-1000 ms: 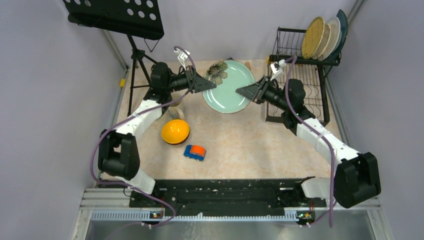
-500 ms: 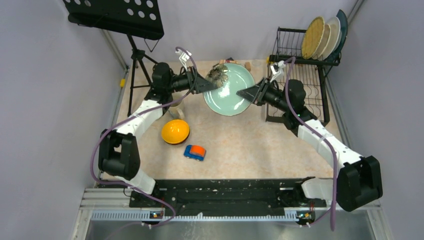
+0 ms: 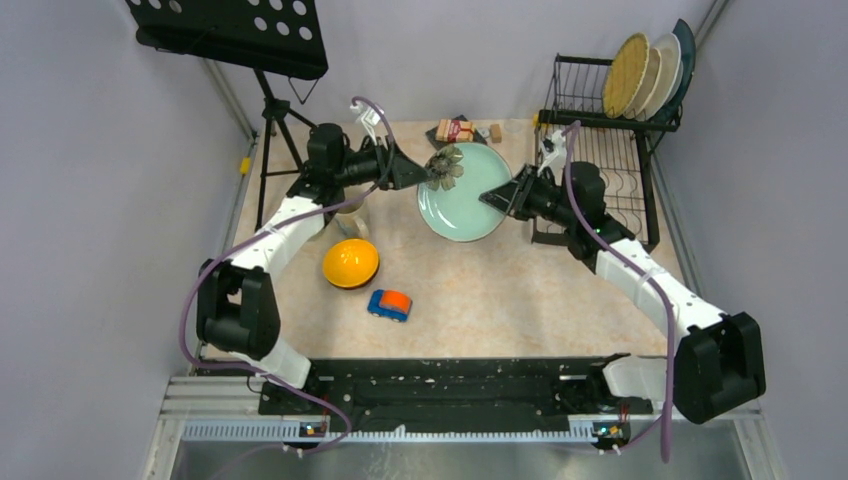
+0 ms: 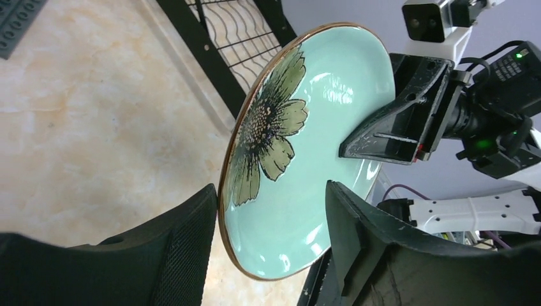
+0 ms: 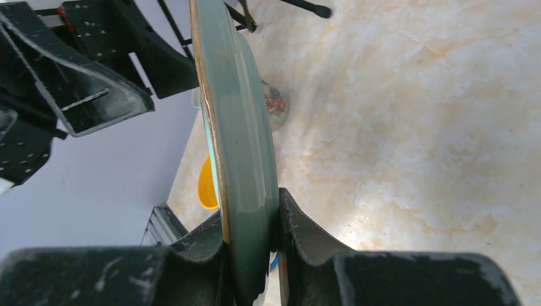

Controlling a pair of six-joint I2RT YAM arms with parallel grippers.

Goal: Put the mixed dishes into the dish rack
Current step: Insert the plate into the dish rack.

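Note:
The mint-green round plate [image 3: 470, 200] with a flower print is off the table and tilted on edge between the two arms. My right gripper [image 3: 497, 195] is shut on its right rim; in the right wrist view both fingers [image 5: 252, 213] clamp the plate's rim [image 5: 239, 127]. My left gripper [image 3: 425, 172] is open around the plate's left rim [image 4: 300, 153], the jaws [image 4: 271, 194] set wide with a gap on one side. The black dish rack [image 3: 600, 150] stands at the back right, with four plates [image 3: 645, 72] upright in its upper tier. The orange-yellow bowl [image 3: 350, 263] sits on the table.
A blue-and-orange toy car [image 3: 389, 304] lies near the bowl. A small packet [image 3: 455, 130] lies at the back behind the plate. A black music stand [image 3: 230, 30] on a tripod is at the back left. A beige mug [image 3: 352, 226] sits partly under the left arm.
The plate has tipped more upright and shifted slightly right and nearer, uncovering the packet behind it. The right arm moved with it; the left stayed nearly in place and opened its gripper.

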